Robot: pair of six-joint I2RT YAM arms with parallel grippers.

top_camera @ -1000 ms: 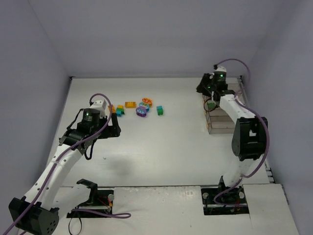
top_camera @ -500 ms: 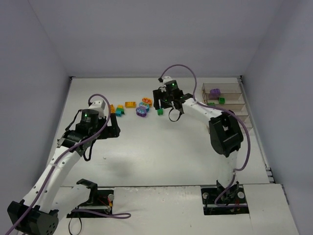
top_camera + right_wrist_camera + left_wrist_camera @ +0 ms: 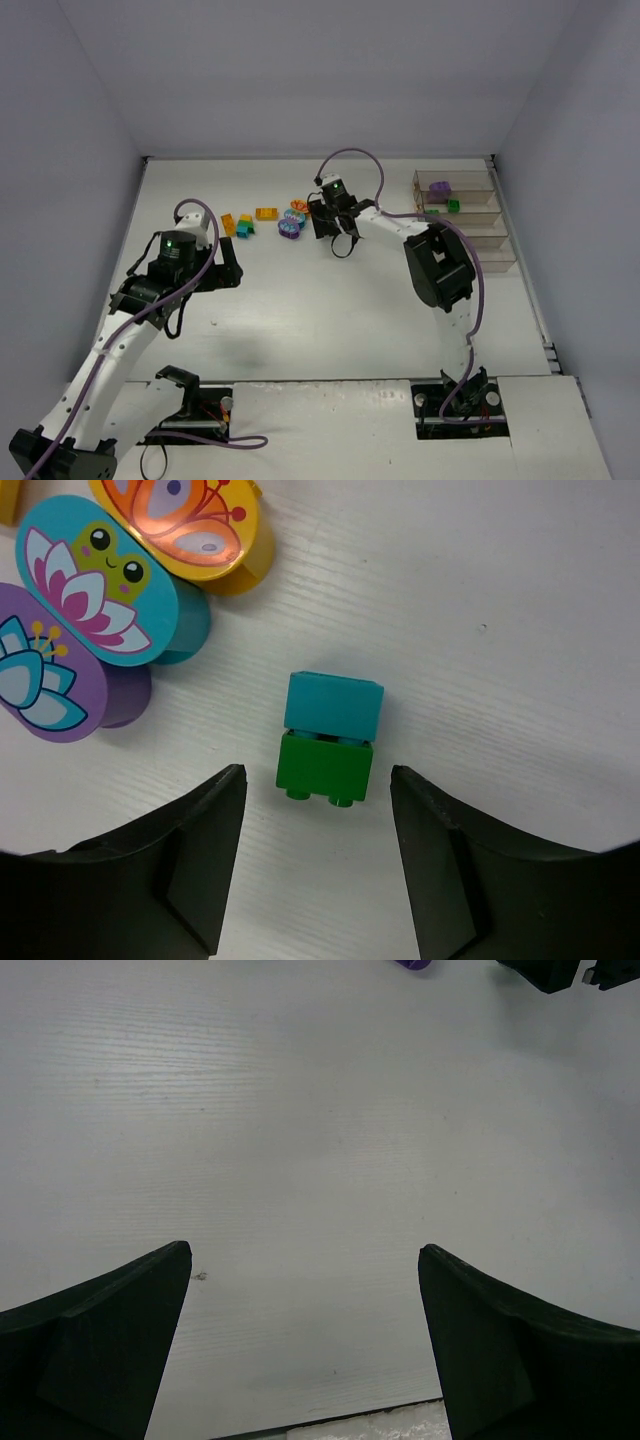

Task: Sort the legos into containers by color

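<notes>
The legos lie in a loose cluster at the back of the table: an orange brick (image 3: 266,213), a teal and green pair (image 3: 245,225) and rounded pieces (image 3: 291,226). In the right wrist view a green brick (image 3: 325,767) joined to a teal brick (image 3: 333,705) lies just beyond my open right gripper (image 3: 318,780), touching neither finger. Beside it sit rounded orange (image 3: 180,520), teal (image 3: 95,580) and purple (image 3: 45,680) pieces. The containers (image 3: 470,240) stand at the right; a purple brick (image 3: 438,187) and a green brick (image 3: 453,205) lie inside. My left gripper (image 3: 305,1255) hangs open over bare table.
Side walls close in the table on the left, back and right. The right arm's purple cable (image 3: 350,160) loops above the pile. The left arm (image 3: 180,250) sits just near-left of the cluster, next to an orange brick (image 3: 228,224).
The right arm swung left from the containers to the lego cluster and now hovers at the green and teal pair. The left arm drew back slightly toward me.
</notes>
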